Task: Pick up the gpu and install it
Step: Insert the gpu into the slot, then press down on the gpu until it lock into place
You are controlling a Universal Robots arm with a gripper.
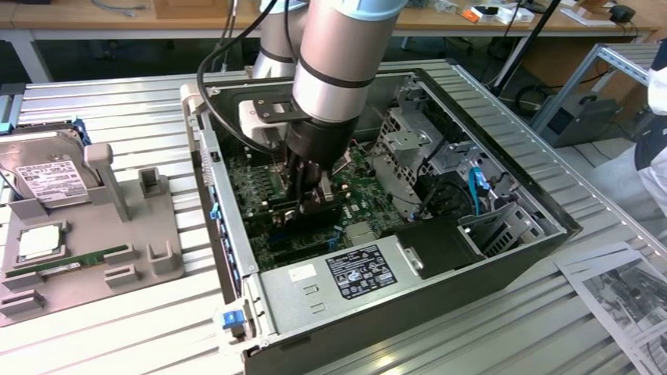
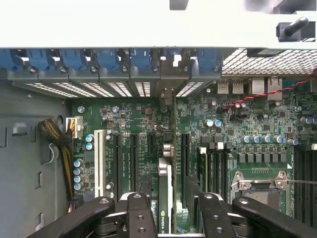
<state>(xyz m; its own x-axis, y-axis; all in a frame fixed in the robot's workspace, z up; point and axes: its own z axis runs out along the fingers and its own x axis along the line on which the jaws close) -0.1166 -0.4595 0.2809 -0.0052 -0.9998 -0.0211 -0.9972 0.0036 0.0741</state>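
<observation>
The gpu [image 2: 165, 174] shows edge-on in the wrist view: a thin card with a printed green strip, running from between my fingers toward the case's rear slot openings [image 2: 167, 91]. It stands upright over the green motherboard [image 2: 233, 126], lined up between the long black expansion slots. My gripper [image 2: 168, 210] is open around it, with one black finger [image 2: 136, 210] on each side. In the exterior view the gripper [image 1: 311, 205] reaches down into the open computer case [image 1: 240, 258], with the dark gpu [image 1: 304, 215] at its tips, low against the board.
A grey fixture [image 1: 156, 250] at the exterior view's left carries a hard drive [image 1: 47, 176], a processor [image 1: 37, 242] and a green memory stick [image 1: 73, 262]. Inside the case are the power supply [image 1: 354, 273] and drive cage [image 1: 411, 141]. Printed paper [image 1: 625, 293] lies at the right.
</observation>
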